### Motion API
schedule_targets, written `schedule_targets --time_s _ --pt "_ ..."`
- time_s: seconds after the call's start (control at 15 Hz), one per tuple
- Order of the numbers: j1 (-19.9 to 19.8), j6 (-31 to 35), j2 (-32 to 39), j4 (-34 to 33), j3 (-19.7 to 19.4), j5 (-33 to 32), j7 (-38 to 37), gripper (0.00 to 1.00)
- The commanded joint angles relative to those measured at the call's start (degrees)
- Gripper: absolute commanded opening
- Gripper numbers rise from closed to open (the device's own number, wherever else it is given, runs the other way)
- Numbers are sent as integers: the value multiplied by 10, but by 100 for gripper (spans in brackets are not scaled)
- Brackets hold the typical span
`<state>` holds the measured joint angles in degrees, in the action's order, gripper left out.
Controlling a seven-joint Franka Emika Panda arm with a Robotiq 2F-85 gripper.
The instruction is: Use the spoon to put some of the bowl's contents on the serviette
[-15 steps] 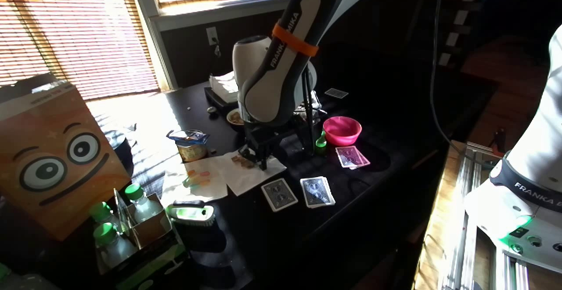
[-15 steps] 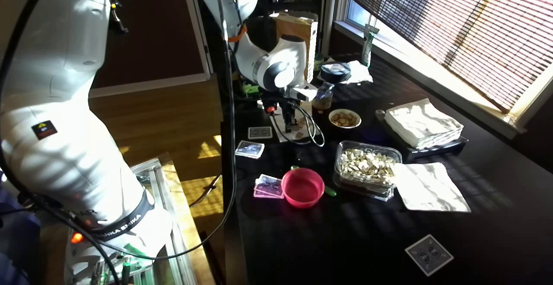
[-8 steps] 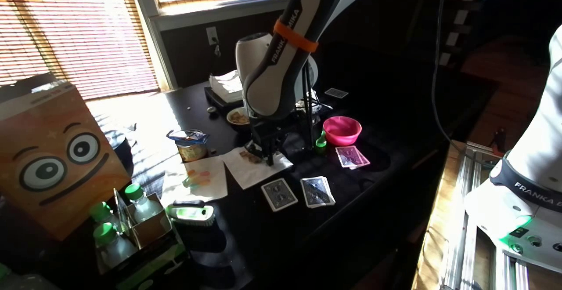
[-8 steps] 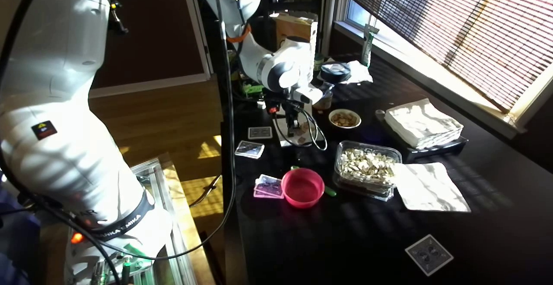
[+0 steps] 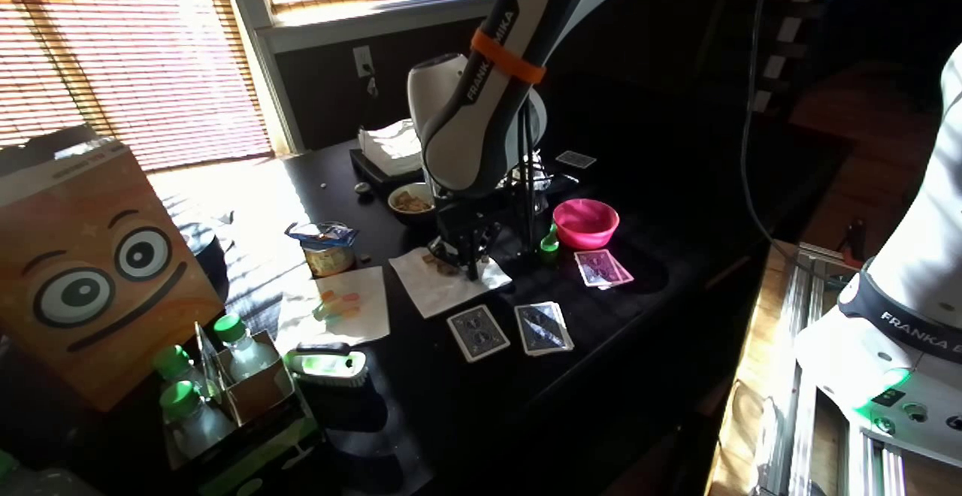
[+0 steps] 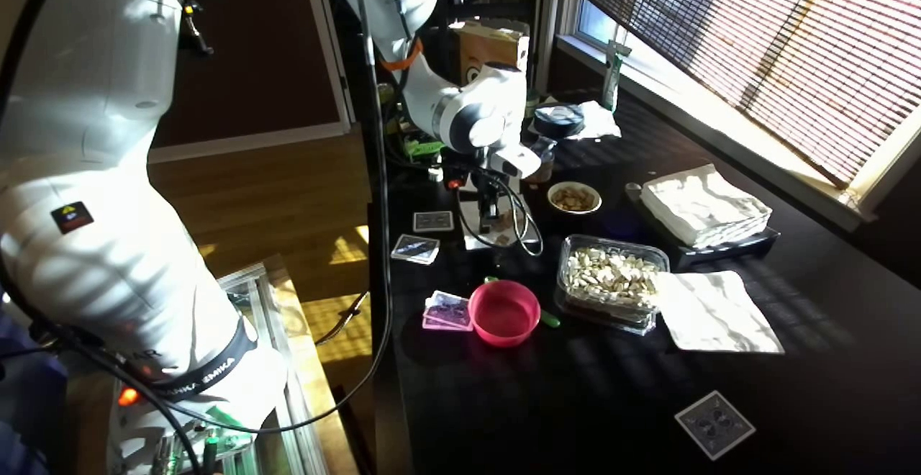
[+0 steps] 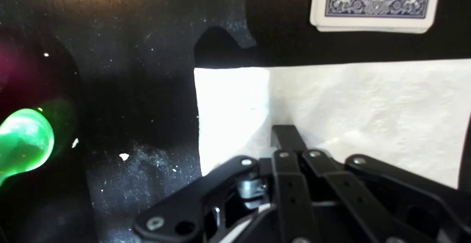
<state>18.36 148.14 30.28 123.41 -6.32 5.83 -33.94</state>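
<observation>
Wrist view | claw [image 7: 290, 137] pinched together, hiding part of serviette [image 7: 386, 99] | cards [image 7: 377, 5] just beside | white flecks [image 7: 124, 157] nearby

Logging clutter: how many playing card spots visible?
4: in an exterior view, pinkish cards beside the pink bowl; lone card beyond it; shaded cards by the serviette; sunlit cards beside those. More may be hidden.

Gripper [image 6: 488, 225] over the serviette [image 6: 472, 219]

Your worktop [image 6: 575, 403]: black, sun-streaked. Directly on it: serviette [image 5: 431, 295], cream bowl [image 6: 594, 193], pink bowl [image 6: 504, 317], green spoon [image 7: 27, 140] just beside that, clear dish [image 6: 599, 308], playing cards [image 5: 479, 333], black tray [image 6: 734, 245].
</observation>
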Motion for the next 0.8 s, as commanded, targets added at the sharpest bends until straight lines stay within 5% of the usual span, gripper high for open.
schedule_targets --time_s 0.0,0.2,0.27,0.73 --pt "-9 -21 2 8 0 -18 -24 0" --pt "-10 -30 -8 10 -1 -22 -28 0" --pt "-5 -31 -21 17 -6 -27 -40 26" --pt "-11 -70 -148 99 -5 -54 -109 68"
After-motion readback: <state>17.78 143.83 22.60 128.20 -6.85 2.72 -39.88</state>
